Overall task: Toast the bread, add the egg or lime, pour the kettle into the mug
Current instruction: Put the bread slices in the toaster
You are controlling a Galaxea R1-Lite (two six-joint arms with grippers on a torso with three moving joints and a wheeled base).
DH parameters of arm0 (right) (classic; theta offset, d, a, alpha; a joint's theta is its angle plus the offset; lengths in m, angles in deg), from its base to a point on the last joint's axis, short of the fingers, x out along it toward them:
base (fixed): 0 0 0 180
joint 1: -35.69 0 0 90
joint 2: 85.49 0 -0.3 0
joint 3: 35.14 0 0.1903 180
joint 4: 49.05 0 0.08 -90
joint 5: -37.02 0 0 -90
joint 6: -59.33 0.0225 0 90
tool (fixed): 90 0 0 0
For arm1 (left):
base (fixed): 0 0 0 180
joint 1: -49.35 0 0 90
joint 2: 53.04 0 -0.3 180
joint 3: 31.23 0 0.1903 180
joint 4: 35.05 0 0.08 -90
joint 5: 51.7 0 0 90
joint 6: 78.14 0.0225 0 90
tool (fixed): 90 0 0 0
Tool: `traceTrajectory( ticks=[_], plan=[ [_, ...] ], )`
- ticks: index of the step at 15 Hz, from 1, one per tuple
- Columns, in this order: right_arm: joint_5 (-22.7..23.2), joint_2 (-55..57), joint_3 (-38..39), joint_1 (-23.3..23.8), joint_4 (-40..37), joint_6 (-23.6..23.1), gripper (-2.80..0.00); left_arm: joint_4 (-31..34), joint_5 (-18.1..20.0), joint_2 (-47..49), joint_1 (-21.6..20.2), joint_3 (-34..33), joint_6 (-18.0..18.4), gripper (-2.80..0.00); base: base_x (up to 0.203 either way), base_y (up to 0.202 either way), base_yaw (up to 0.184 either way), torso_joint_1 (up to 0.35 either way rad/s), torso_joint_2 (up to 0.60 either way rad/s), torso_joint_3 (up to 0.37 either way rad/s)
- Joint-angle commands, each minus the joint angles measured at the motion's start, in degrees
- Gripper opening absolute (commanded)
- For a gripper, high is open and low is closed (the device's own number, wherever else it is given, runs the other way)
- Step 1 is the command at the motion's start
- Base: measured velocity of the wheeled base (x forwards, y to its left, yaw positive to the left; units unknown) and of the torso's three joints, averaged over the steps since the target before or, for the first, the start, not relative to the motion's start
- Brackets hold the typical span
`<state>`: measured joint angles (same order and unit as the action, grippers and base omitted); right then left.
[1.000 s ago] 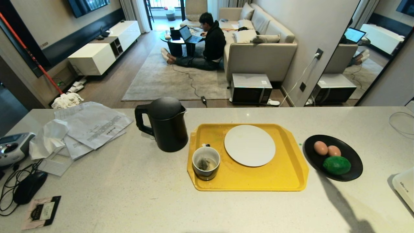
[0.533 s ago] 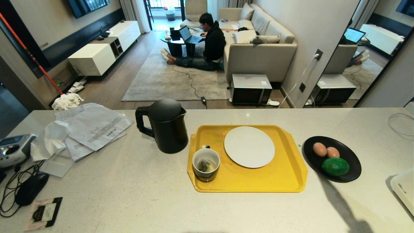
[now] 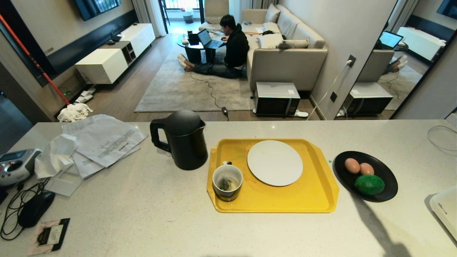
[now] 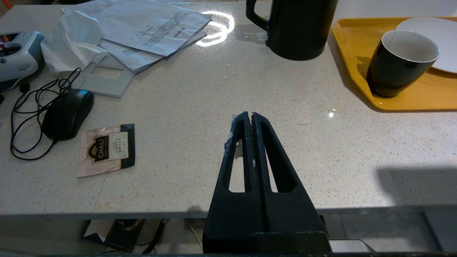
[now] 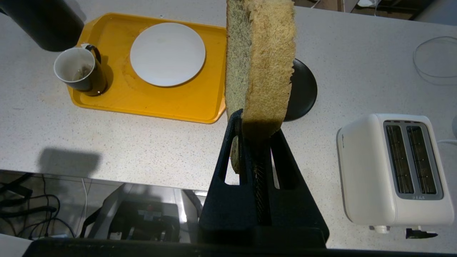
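Bread (image 5: 260, 67) stands upright in the right tool (image 5: 255, 125), clamped by its lower edge, near the toaster (image 5: 394, 167) on the worktop (image 5: 142, 142). It looks light and soft, so a gentle hold at the crust seems best. Left tool (image 4: 252, 117) is closed and empty, far from the toaster.
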<state>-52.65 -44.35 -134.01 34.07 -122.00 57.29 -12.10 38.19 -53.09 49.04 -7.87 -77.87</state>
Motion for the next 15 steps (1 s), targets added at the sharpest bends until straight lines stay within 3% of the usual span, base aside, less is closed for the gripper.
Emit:
traceTrajectory(
  ticks=[1, 6, 15],
  plan=[
    [0.08, -0.01, -0.26, -0.05, -0.27, -0.01, -2.80, -0.02, -0.01, -0.04, -0.05, 0.00, 0.00, -2.80, 0.000, 0.000, 0.000, 0.000, 0.00, 0.000],
    [-0.07, 0.17, -0.44, -0.05, -0.25, 0.01, -2.80, -0.02, -0.07, -0.04, -0.05, 0.00, 0.08, -2.80, -0.001, -0.001, -0.017, 0.001, 0.00, 0.001],
    [0.19, 0.34, -0.61, -0.05, -0.25, 0.01, -2.80, -0.02, -0.07, -0.04, -0.05, 0.00, 0.08, -2.80, 0.001, 0.007, -0.170, 0.004, 0.00, 0.003]
  ],
)
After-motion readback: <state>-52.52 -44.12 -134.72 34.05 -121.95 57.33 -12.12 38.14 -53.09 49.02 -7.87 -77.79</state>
